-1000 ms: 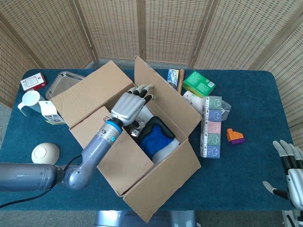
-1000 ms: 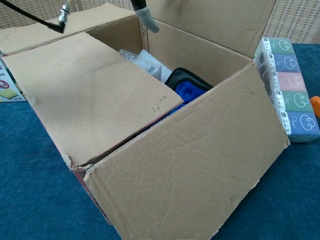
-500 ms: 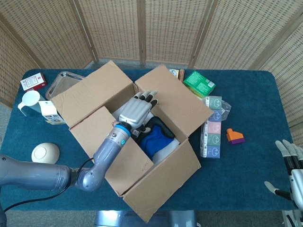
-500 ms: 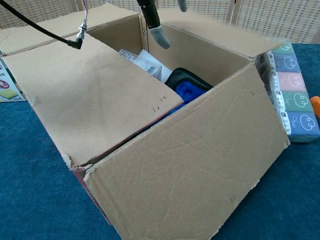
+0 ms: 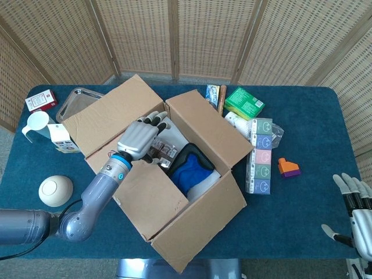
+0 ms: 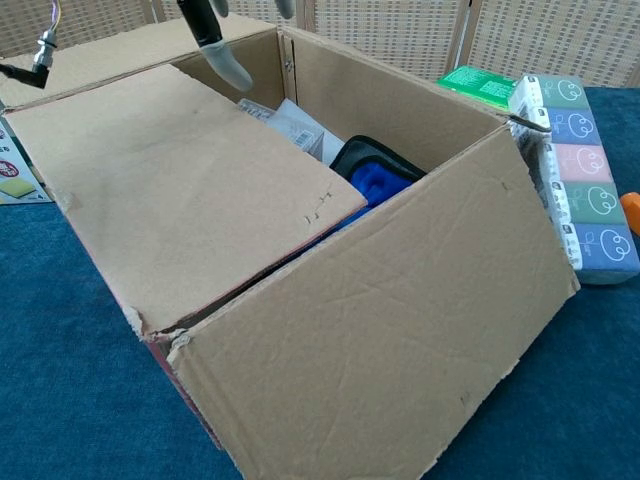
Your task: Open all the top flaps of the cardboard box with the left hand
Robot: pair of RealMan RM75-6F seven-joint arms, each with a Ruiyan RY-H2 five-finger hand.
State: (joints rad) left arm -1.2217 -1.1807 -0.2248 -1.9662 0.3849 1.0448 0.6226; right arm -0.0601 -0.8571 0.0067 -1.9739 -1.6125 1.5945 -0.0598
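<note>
The cardboard box [image 5: 200, 218] stands mid-table. Its far-right flap [image 5: 212, 131] lies folded outward, and the back-left flap [image 5: 107, 113] is also spread out. The near-left flap [image 5: 145, 195] still lies across part of the opening [image 6: 180, 190]. Inside show a blue and black item [image 5: 189, 168] and a clear packet [image 5: 164, 152]. My left hand [image 5: 139, 138] hovers over the opening's left side with fingers apart, holding nothing; one of its fingertips [image 6: 226, 62] shows in the chest view. My right hand [image 5: 356, 218] is open at the table's near right corner.
A strip of tissue packs [image 5: 260, 154], a green box [image 5: 244, 103] and an orange toy [image 5: 288, 167] lie right of the box. A metal tray [image 5: 77, 97], red box [image 5: 40, 102], white cup [image 5: 36, 123], small carton [image 5: 58, 137] and white bowl [image 5: 56, 189] sit to the left.
The far-right flap went from upright to folded outward. My left hand then drew back leftward from that flap to the opening's left side. The right hand barely moved.
</note>
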